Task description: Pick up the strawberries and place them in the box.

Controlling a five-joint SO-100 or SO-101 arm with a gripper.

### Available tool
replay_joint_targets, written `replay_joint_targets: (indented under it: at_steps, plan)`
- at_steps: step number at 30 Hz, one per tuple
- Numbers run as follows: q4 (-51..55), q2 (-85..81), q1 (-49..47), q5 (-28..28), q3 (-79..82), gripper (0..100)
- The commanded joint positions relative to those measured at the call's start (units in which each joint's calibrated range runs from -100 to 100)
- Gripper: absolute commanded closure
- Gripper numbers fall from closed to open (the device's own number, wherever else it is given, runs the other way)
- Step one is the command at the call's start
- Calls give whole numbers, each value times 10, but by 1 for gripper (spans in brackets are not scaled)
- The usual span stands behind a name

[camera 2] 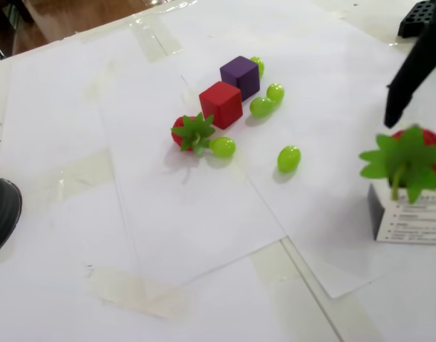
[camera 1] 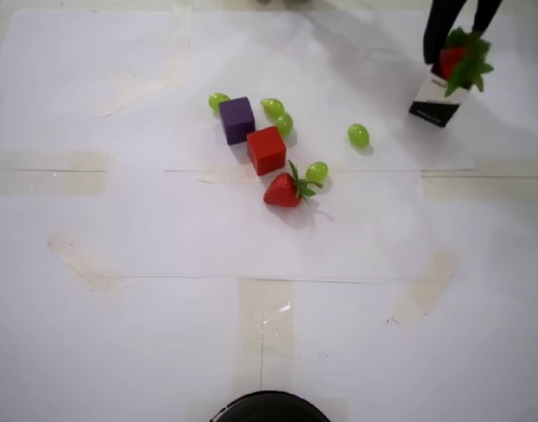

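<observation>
One red strawberry (camera 1: 283, 190) with a green top lies on the white paper beside a grape; it also shows in the fixed view (camera 2: 191, 132). A second strawberry (camera 1: 457, 61) sticks out of the top of the small black-sided box (camera 1: 434, 104) at the far right, leafy top up; the fixed view shows this strawberry (camera 2: 405, 161) and the box (camera 2: 412, 217) too. No third strawberry shows. My gripper (camera 1: 454, 44) is open just above the box, its fingers apart and not touching the strawberry. One black finger (camera 2: 407, 75) shows in the fixed view.
A purple cube (camera 1: 236, 119) and a red cube (camera 1: 266, 149) sit mid-table, with several green grapes (camera 1: 358, 134) around them. A dark round object (camera 1: 269, 410) lies at the near edge. Taped paper sheets cover the table.
</observation>
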Motion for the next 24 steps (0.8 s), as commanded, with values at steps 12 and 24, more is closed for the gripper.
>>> replay_joint_targets:
  at_steps: [12,24]
  plan:
    - [101,-33,82,56,-157,71]
    - [-8,64,284,167,-140,70]
